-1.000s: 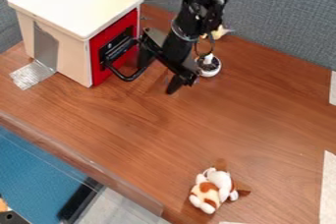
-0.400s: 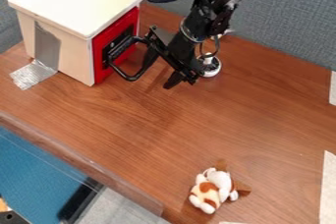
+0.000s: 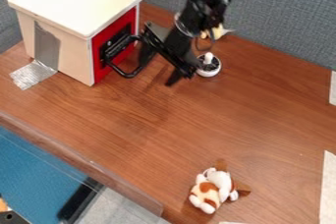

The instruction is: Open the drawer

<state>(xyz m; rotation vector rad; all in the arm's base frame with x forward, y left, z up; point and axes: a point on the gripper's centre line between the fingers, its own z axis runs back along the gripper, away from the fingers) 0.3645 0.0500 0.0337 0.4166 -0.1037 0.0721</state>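
With its fingers apart, the gripper point(image 3: 156, 72) hangs just out from the red face of the white box point(image 3: 75, 3), beside the looped black handle point(image 3: 119, 72) of the drawer point(image 3: 99, 73), which sits in that face and looks shut. If the near finger is not hooked well inside the loop, a pull could slide off it, and a crooked pull might jam the drawer or drag the box along. Compared with the previous frame, the gripper is slightly closer to the box, which hasn't visibly shifted.

White box lid point(image 3: 75, 2), red drawer front point(image 3: 108, 68), brown-and-white plush toy point(image 3: 213, 188)
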